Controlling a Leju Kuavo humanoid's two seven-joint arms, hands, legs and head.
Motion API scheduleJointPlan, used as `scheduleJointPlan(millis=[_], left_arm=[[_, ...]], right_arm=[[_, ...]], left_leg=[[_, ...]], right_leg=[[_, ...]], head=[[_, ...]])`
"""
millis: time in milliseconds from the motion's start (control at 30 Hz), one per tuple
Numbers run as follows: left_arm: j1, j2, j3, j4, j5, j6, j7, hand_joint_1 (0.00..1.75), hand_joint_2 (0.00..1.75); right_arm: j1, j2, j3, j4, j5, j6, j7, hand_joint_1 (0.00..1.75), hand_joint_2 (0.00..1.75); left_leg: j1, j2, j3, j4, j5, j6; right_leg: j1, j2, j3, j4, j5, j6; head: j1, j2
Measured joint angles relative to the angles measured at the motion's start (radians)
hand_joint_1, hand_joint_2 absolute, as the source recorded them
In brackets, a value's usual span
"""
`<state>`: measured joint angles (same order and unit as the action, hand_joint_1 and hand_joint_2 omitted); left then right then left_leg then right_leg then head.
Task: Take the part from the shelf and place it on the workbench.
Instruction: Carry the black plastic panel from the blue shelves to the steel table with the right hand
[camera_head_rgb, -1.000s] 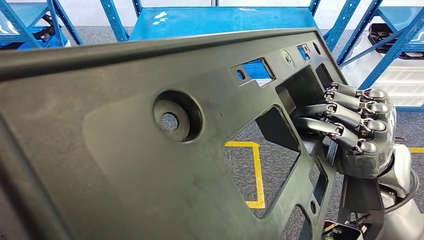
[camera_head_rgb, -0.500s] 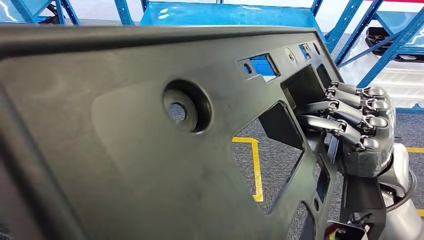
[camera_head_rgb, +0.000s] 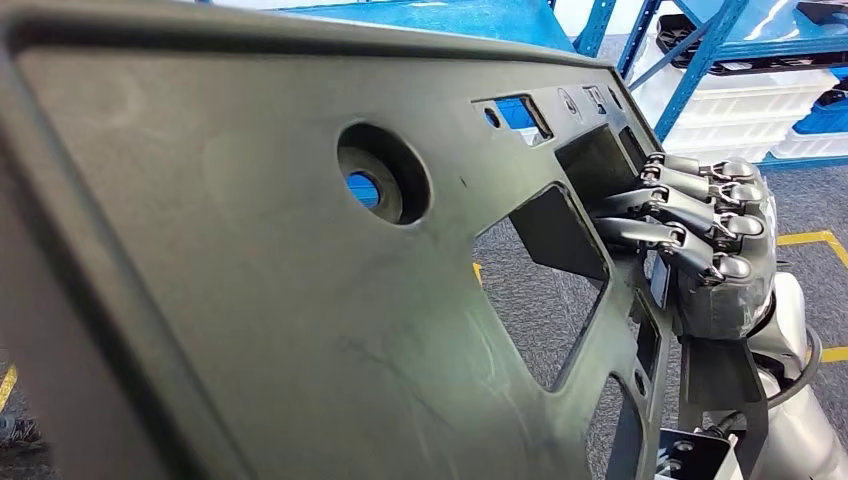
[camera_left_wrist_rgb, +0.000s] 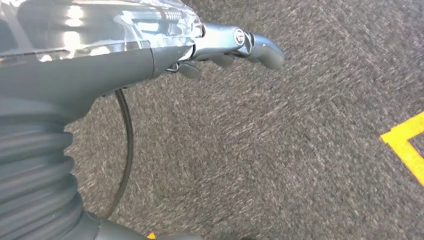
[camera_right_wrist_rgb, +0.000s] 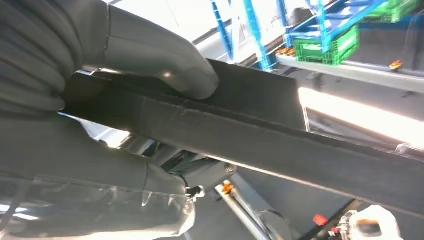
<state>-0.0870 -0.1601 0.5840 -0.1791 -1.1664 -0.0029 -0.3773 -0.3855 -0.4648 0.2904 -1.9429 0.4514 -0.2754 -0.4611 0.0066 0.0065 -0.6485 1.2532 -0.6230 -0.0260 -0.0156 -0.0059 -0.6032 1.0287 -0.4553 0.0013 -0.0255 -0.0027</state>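
The part is a large black plastic panel (camera_head_rgb: 260, 300) with a round hole and several cut-outs. It is held up tilted close in front of the head camera and covers most of that view. My right hand (camera_head_rgb: 705, 255) grips its right edge, fingers wrapped over the front face. In the right wrist view the grey thumb (camera_right_wrist_rgb: 165, 65) presses on the panel's dark edge (camera_right_wrist_rgb: 280, 145). My left hand (camera_left_wrist_rgb: 235, 45) hangs over grey carpet, fingers stretched out and holding nothing.
A blue shelf surface (camera_head_rgb: 450, 18) shows above the panel's top edge. Blue racking with white crates (camera_head_rgb: 730, 100) stands at the right. Yellow floor lines (camera_head_rgb: 815, 240) cross the grey carpet; one such yellow line (camera_left_wrist_rgb: 405, 145) lies near my left hand.
The whole head picture has shifted, so the camera has turned: the blue shelf and the racking at the right have slid up. The panel stays in my right hand.
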Motion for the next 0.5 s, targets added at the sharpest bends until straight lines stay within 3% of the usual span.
scheduleJointPlan(millis=[33, 67, 100, 133, 200, 267, 333, 400, 500], left_arm=[[0.001, 0.0, 0.0, 0.0, 0.001, 0.001, 0.0, 0.0, 1.75], [0.001, 0.001, 0.0, 0.0, 0.001, 0.002, 0.0, 0.0, 1.75], [0.001, 0.001, 0.0, 0.0, 0.002, 0.003, -0.001, 0.0, 1.75], [0.001, 0.001, 0.0, 0.0, 0.003, 0.003, -0.002, 0.0, 1.75], [0.001, 0.001, 0.0, 0.0, 0.005, 0.004, -0.004, 0.0, 1.75], [0.002, 0.001, 0.0, 0.0, 0.007, 0.004, -0.007, 0.0, 1.75], [0.003, 0.0, 0.001, 0.001, 0.008, 0.004, -0.011, 0.0, 1.75], [0.001, -0.003, 0.001, 0.0, 0.008, 0.006, -0.012, 0.0, 1.75], [0.001, -0.004, 0.002, 0.0, 0.008, 0.009, -0.013, 0.0, 1.75]], right_arm=[[0.001, 0.002, 0.0, 0.0, 0.002, 0.0, 0.0, 1.75, 1.75], [0.002, 0.005, 0.001, 0.0, 0.004, 0.0, 0.0, 1.75, 1.75], [0.002, 0.007, 0.001, 0.0, 0.008, 0.0, 0.0, 1.75, 1.75], [0.003, 0.009, 0.002, 0.0, 0.011, 0.0, 0.0, 1.75, 1.75], [0.003, 0.013, 0.002, 0.0, 0.016, 0.0, 0.0, 1.75, 1.75], [0.004, 0.015, 0.003, -0.001, 0.02, -0.001, 0.0, 1.75, 1.75], [0.011, 0.016, 0.002, -0.004, 0.024, -0.004, 0.0, 1.75, 1.75], [0.019, 0.016, 0.0, -0.005, 0.031, -0.011, -0.001, 1.75, 1.75], [0.029, 0.016, -0.001, -0.006, 0.04, -0.025, -0.002, 1.75, 1.75]], left_leg=[[0.0, -0.003, -0.02, 0.047, -0.014, 0.0], [0.001, -0.003, -0.025, 0.063, -0.011, 0.0], [0.002, -0.005, -0.013, 0.04, 0.011, 0.001], [0.005, -0.011, 0.017, -0.017, 0.045, 0.002], [0.012, -0.047, 0.078, -0.145, 0.094, 0.001], [0.014, -0.071, 0.097, -0.197, 0.103, 0.001], [0.012, -0.055, 0.093, -0.2, 0.109, 0.009], [0.014, -0.033, 0.09, -0.203, 0.117, 0.022], [0.013, 0.004, 0.079, -0.204, 0.124, 0.033]], right_leg=[[0.001, 0.01, -0.003, 0.0, 0.002, -0.002], [0.001, 0.02, -0.006, 0.001, 0.005, -0.003], [0.001, 0.032, -0.008, 0.002, 0.007, -0.002], [0.001, 0.043, -0.009, 0.004, 0.008, 0.0], [0.002, 0.064, -0.015, 0.01, 0.012, 0.006], [0.003, 0.082, -0.026, 0.012, 0.02, 0.017], [0.001, 0.097, -0.034, 0.008, 0.03, 0.031], [0.003, 0.077, -0.049, 0.031, 0.011, 0.04], [0.004, 0.03, -0.12, 0.197, -0.084, 0.044]], head=[[-0.001, 0.0], [-0.001, 0.0], [-0.001, 0.0], [-0.002, 0.0], [-0.002, 0.0], [-0.002, 0.0], [-0.002, 0.0], [0.0, 0.0], [0.004, 0.0]])
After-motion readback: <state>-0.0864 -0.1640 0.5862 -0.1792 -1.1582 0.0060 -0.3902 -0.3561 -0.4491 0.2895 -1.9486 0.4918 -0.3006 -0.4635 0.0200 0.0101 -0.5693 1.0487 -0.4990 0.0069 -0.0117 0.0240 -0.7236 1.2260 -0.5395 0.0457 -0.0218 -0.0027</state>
